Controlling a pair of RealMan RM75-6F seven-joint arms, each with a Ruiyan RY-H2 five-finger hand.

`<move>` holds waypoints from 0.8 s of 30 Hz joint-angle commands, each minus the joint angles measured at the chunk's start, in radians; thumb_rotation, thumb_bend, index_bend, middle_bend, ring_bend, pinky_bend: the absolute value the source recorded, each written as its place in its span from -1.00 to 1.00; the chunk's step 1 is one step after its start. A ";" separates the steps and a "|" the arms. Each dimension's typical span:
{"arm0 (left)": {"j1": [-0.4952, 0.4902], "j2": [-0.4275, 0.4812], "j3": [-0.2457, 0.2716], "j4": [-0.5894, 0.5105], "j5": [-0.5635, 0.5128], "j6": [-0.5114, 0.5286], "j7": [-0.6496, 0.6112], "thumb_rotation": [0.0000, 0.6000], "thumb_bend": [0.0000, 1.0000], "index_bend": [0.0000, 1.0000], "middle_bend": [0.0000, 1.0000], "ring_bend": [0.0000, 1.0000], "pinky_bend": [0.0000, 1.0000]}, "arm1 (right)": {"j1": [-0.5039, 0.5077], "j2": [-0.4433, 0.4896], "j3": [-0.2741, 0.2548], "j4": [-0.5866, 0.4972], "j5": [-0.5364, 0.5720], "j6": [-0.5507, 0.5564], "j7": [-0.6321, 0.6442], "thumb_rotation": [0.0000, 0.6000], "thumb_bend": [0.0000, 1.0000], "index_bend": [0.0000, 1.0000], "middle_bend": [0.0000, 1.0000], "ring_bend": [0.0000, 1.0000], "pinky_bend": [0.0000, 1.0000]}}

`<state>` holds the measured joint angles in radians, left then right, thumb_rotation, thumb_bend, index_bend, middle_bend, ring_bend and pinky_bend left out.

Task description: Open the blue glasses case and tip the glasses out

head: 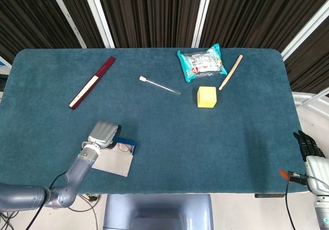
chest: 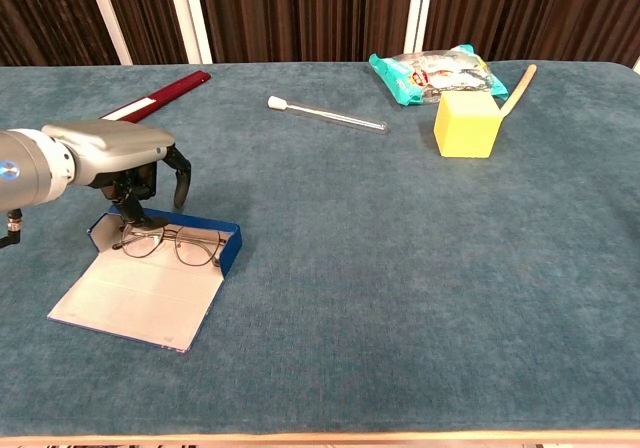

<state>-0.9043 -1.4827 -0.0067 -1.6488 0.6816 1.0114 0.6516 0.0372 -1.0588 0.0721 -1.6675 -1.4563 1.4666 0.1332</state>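
- The blue glasses case (chest: 150, 268) lies open near the table's front-left edge, its pale lid flap spread flat toward the front and its blue tray on the far side.
- The glasses (chest: 170, 241) sit in the tray, lenses side by side along its length; the case's long axis runs left to right, slanting slightly toward the viewer at the right end.
- The left hand (chest: 125, 158) hovers over the tray's left end, fingers (chest: 183, 178) curled downward and apart; nothing is in its grasp. Whether a fingertip touches the case rim or the frame cannot be told.
- The chest view shows the glasses and the tray's inside plainly; in the head view the hand (head: 103, 133) covers much of the tray, and only a strip of blue, the flap and one lens show.
- Only the head view shows the right hand (head: 310, 148), off the table's right-front corner, dark fingers pointing up and holding nothing; whether they are spread cannot be told.
- Farther back on the teal table (chest: 400, 268): a dark red flat stick (chest: 150, 98) at the left, a clear tube with a white cap (chest: 325, 114) in the middle, and a yellow cube (chest: 467, 124), a teal snack packet (chest: 435, 73) and a wooden stick (chest: 517, 90) at the right.
- The packet's printing is too small to read.
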 commanded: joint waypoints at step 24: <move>0.006 0.008 -0.014 -0.023 -0.003 -0.009 0.011 1.00 -0.41 -0.06 1.00 0.76 0.93 | 0.000 0.000 0.000 -0.002 0.001 0.000 -0.001 1.00 -0.64 -1.00 -1.00 -1.00 -0.61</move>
<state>-0.8980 -1.4741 -0.0216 -1.6726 0.6790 1.0028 0.6621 0.0371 -1.0590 0.0719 -1.6694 -1.4559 1.4665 0.1319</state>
